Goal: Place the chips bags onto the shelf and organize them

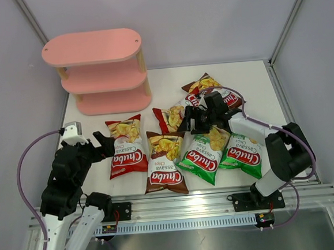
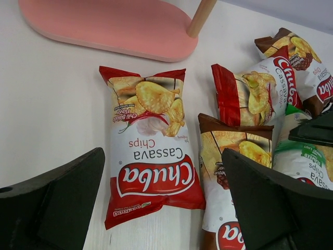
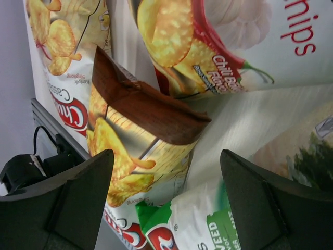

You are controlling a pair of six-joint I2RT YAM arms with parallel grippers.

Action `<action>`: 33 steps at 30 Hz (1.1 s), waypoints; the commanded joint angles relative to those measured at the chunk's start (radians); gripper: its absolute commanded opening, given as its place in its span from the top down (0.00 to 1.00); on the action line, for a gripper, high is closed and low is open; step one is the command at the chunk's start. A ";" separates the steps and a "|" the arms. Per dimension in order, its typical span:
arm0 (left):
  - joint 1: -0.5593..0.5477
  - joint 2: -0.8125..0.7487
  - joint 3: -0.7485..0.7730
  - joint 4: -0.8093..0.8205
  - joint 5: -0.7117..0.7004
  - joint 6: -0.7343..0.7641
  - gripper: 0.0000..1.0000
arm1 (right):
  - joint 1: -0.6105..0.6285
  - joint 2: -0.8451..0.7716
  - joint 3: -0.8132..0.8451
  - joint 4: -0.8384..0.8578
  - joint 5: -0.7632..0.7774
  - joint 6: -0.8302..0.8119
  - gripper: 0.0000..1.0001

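Six chips bags lie flat in front of the pink shelf [image 1: 93,73], whose boards hold nothing. My left gripper [image 1: 105,144] is open, high over the left red-white bag [image 1: 126,145], and nothing is between its fingers; in the left wrist view that bag [image 2: 151,156] lies under the left gripper [image 2: 162,152]. My right gripper [image 1: 192,120] hangs open over the middle of the pile. In the right wrist view, the right gripper [image 3: 166,156] straddles the top edges of a brown bag [image 3: 145,120] and a green bag [image 3: 208,224] without gripping either.
A second red-white bag [image 1: 175,115] and a brown bag [image 1: 210,87] lie behind the right gripper. Another green bag [image 1: 244,151] lies near the right arm. White walls enclose the table. A metal rail [image 1: 185,207] runs along the near edge.
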 commanded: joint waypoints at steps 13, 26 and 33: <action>-0.006 0.053 -0.002 0.063 0.077 0.016 0.01 | 0.042 0.244 0.050 0.262 -0.230 -0.023 0.12; -0.006 0.070 0.000 0.066 0.110 0.021 0.01 | 0.097 0.329 -0.027 0.417 -0.225 0.092 0.36; -0.006 0.067 0.004 0.059 0.109 0.018 0.01 | 0.097 0.247 -0.027 0.436 -0.221 0.146 0.69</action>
